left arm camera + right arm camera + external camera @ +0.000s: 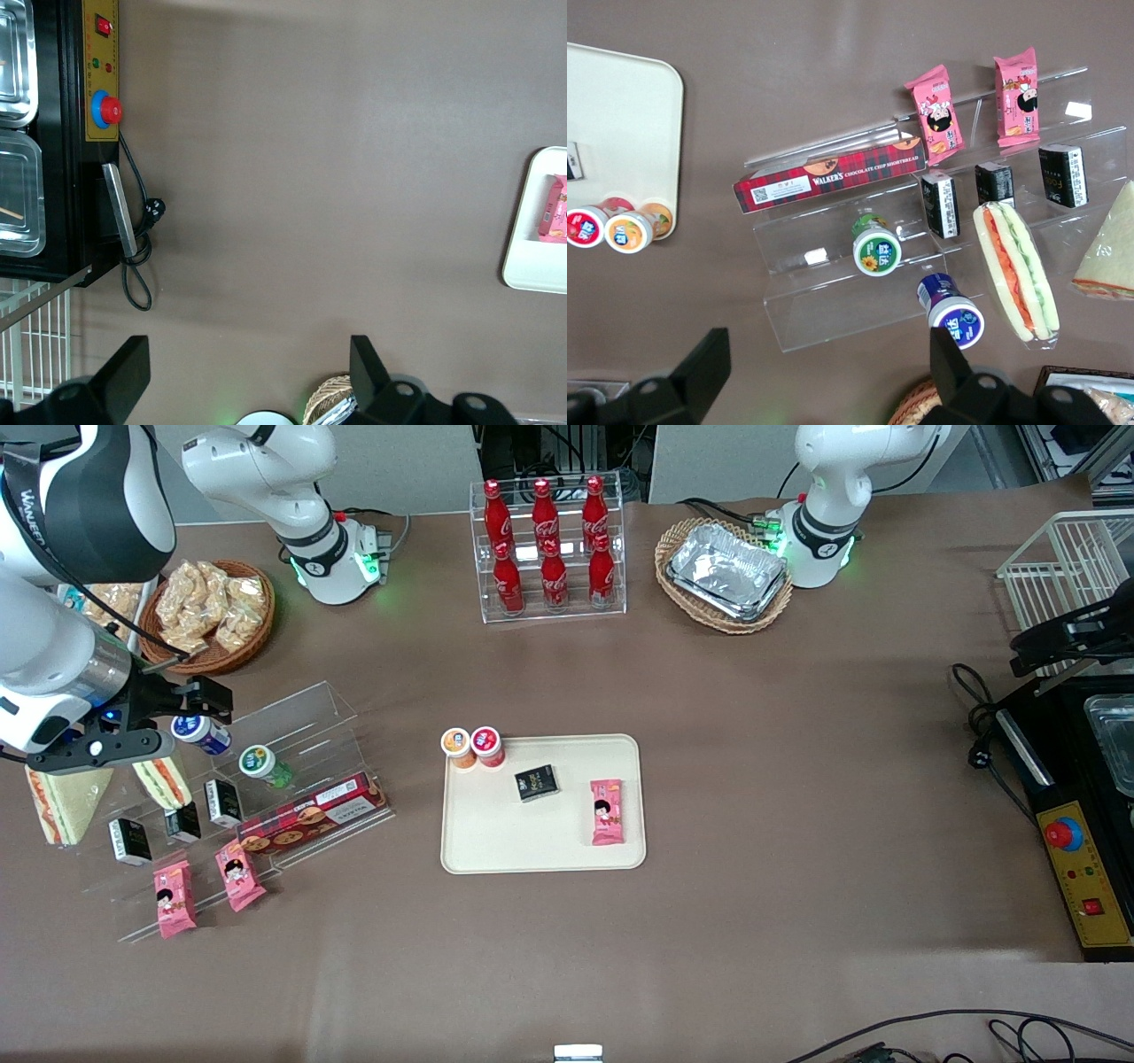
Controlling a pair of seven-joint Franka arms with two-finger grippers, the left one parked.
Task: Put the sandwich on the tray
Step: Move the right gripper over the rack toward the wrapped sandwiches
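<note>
Cream plastic, the tray (542, 850) sat well apart from the gripper (155, 731), toward the middle of the table, and it carried no sandwich yet, so the task looked barely begun: the grasp, the lift and the carry across were all left to do.

The gripper hung above the clear acrylic display stand (292, 735) at the working arm's end, its fingers spread wide and holding nothing. Just beneath it, and slightly nearer the front camera, the sandwich (1017, 270) stood on its edge on the stand, orange-red and green filling showing. A second wedge sandwich (64, 804) lay just beside it, farther out toward the table's end.

On the tray were two small round tubs (473, 747) at one corner, a black packet (537, 782) and a pink snack packet (607, 811).

The stand below the gripper held two round pots, small black boxes, a red tartan biscuit box (828, 177) and two more pink packets.
</note>
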